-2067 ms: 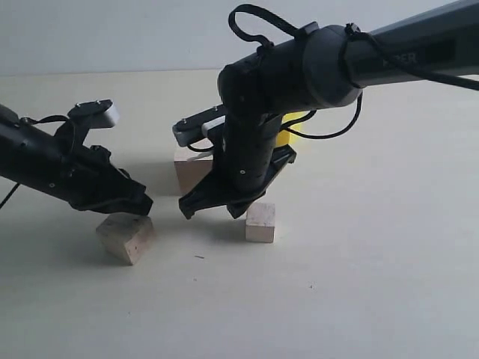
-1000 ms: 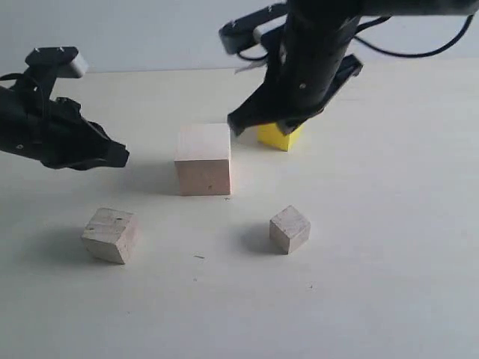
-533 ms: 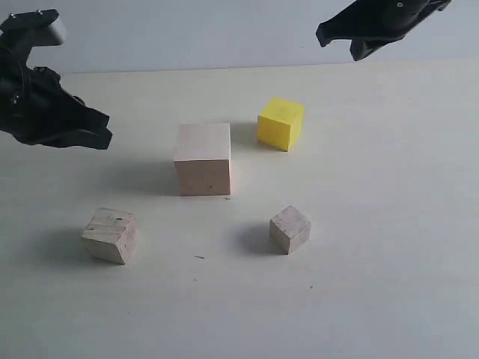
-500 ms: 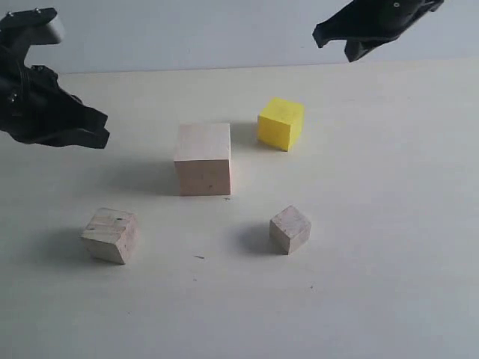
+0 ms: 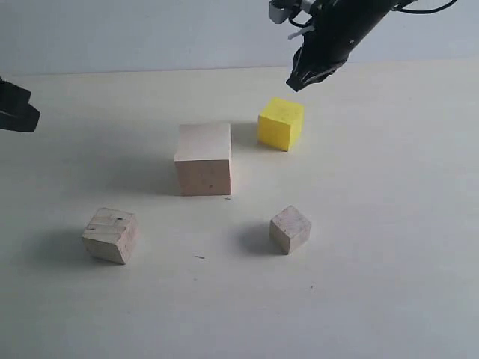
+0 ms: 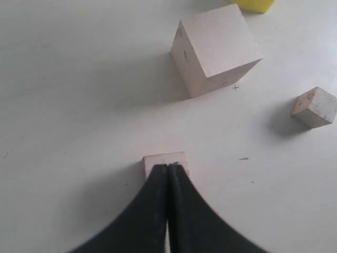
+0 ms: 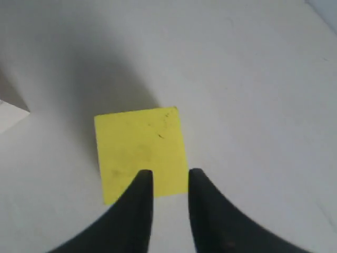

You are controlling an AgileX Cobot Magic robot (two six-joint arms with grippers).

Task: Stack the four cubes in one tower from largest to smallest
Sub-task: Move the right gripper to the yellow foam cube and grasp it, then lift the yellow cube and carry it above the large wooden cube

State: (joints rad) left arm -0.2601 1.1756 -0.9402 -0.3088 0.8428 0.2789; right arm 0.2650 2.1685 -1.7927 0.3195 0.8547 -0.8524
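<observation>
Arm R (image 5: pixel 338 34) angled down, prob. above yellow cube (image 5: pixel 281 123), jaws apart, L jaws clenched, empty

The second-largest cube (image 5: pixel 281 123) is set right-behind the large cube (image 5: pixel 203 158); the medium cube (image 5: pixel 110 235) is placed front-left, the small cube (image 5: pixel 290 229) front-right

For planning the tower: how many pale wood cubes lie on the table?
3 in the exterior view: large wood cube centre, medium wood cube lower left, small wood cube lower right.
</observation>
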